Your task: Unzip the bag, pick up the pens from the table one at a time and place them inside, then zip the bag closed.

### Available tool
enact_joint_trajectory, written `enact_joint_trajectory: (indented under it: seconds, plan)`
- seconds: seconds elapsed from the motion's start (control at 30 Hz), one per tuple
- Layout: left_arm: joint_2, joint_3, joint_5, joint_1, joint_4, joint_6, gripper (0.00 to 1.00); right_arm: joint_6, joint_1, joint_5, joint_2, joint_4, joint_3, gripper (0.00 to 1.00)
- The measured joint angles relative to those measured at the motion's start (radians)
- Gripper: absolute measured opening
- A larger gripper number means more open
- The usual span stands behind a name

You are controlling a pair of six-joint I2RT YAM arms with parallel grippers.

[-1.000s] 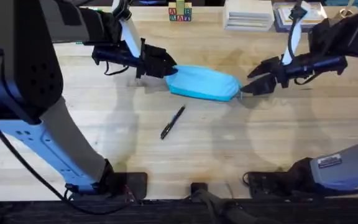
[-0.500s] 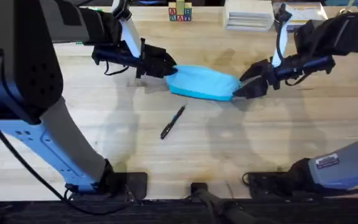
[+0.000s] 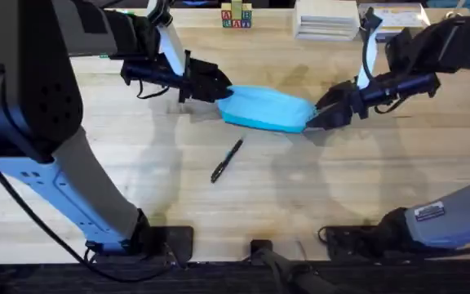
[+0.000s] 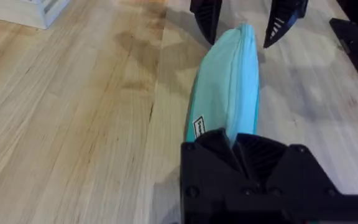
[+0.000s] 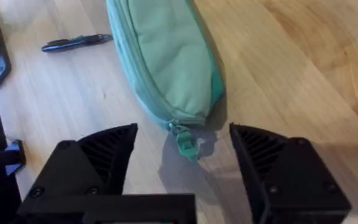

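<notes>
The light-blue bag (image 3: pixel 266 109) lies zipped on the table (image 3: pixel 137 163), long axis left to right. My left gripper (image 3: pixel 223 90) is shut on its left end; in the left wrist view the bag (image 4: pixel 229 87) runs away from that pinch (image 4: pixel 236 142). At the opposite end my right gripper (image 3: pixel 313 119) is open, its fingers (image 5: pixel 98 155) standing either side of the zipper pull (image 5: pixel 186 146) without touching it. One black pen (image 3: pixel 227 160) lies in front of the bag, and the right wrist view shows the pen (image 5: pixel 76 42) beside the bag (image 5: pixel 160 56).
Letter blocks (image 3: pixel 236 16) and a white stack (image 3: pixel 326 18) stand along the far edge, behind the bag. The arm bases (image 3: pixel 161 241) sit at the near edge. Open tabletop lies around the pen and toward the front.
My right gripper has moved left, up to the bag's right end, and has held there for the last half second. The left gripper, bag and pen have stayed put.
</notes>
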Motion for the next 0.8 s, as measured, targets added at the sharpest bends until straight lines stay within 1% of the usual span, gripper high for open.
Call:
enact_joint_trajectory:
  seconds: [0.1, 0.27, 0.5, 0.8]
  plan:
    - [0.000, 0.000, 0.000, 0.000, 0.000, 0.000, 0.042, -0.002, 0.000, 0.000, 0.000, 0.000, 0.000, 0.796]
    - [0.000, 0.000, 0.000, 0.000, 0.000, 0.000, 0.042, -0.002, 0.000, 0.004, 0.000, -0.004, 0.000, 0.710]
    - [0.000, 0.000, 0.000, 0.000, 0.000, 0.000, 0.042, -0.003, 0.000, 0.045, 0.000, -0.015, 0.000, 0.677]
    - [0.000, 0.000, 0.000, 0.000, 0.000, 0.000, 0.042, -0.002, 0.000, 0.049, 0.000, -0.015, 0.000, 0.662]
